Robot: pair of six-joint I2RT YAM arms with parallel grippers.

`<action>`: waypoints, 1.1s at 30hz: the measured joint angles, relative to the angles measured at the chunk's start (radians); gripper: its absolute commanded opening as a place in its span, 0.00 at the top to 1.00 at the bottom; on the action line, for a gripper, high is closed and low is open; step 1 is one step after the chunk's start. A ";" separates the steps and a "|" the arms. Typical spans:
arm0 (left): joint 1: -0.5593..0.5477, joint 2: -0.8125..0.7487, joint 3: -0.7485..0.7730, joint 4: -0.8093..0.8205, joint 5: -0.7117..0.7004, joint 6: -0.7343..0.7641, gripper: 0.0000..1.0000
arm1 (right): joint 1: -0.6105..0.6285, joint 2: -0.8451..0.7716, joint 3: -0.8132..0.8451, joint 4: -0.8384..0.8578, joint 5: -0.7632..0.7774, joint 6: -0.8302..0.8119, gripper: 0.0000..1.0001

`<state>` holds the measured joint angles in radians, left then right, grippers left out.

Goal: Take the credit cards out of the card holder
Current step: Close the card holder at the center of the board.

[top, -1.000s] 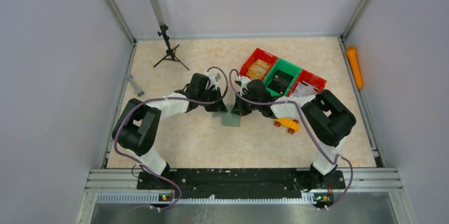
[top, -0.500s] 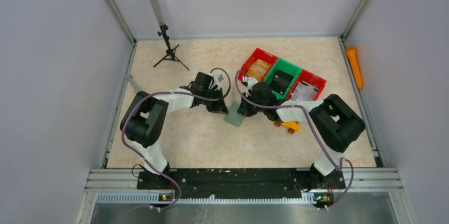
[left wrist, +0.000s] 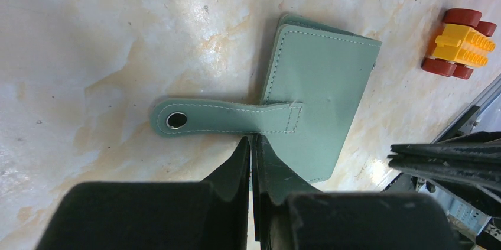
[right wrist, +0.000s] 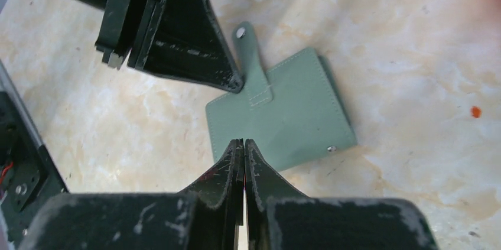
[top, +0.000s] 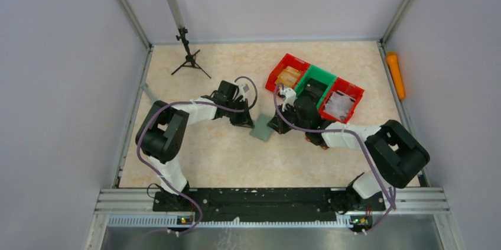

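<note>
Lying flat on the surface (top: 207, 155) between the two arms: the card holder (left wrist: 322, 84), cover down, strap (left wrist: 224, 119) unsnapped and stretched out to one side. No sight of the credit cards — presumably tucked inside.

Left jaws: pressed together, gripping nothing, tips down at the holder's edge just beside the root of the strap. Right jaws: likewise squeezed together and empty, tips raised clear of the surface near the opposite edge, the one bearing the snap stud (right wrist: 332, 149). Hard to tell pressing from merely hovering at the left tips.

Judged as early going: cover not yet lifted, no card reached.

Watch for sliding first — closed tips nudging a thin wallet on so smooth a surface, likely to skate it off whole rather than open it, perhaps toward the yellow toy car (left wrist: 458, 49) nearby. Watch also for pinning from both edges at once, clamping the cover down instead of freeing it. Beware of a clash between the two sets of tips, working so near each other. And, once open, beware of flipping too briskly: apt to scatter the cards, or to leave them flat on the surface, thin and awkward to pick up.
</note>
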<state>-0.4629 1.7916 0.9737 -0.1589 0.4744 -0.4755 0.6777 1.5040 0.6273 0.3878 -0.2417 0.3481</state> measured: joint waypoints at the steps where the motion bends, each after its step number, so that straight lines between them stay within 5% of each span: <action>1: 0.000 0.000 0.000 0.000 0.000 0.000 0.94 | 0.000 -0.002 -0.006 0.010 -0.018 0.000 1.00; 12: 0.000 0.000 0.000 0.001 0.003 0.000 0.94 | 0.006 0.171 0.070 -0.071 -0.091 -0.005 1.00; 33: 0.000 0.000 0.000 0.001 0.000 0.000 0.94 | -0.005 0.095 0.176 -0.203 0.038 -0.023 1.00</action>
<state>-0.4625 1.7916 0.9733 -0.1581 0.4747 -0.4755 0.6731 1.5990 0.8036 0.1852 -0.2035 0.3252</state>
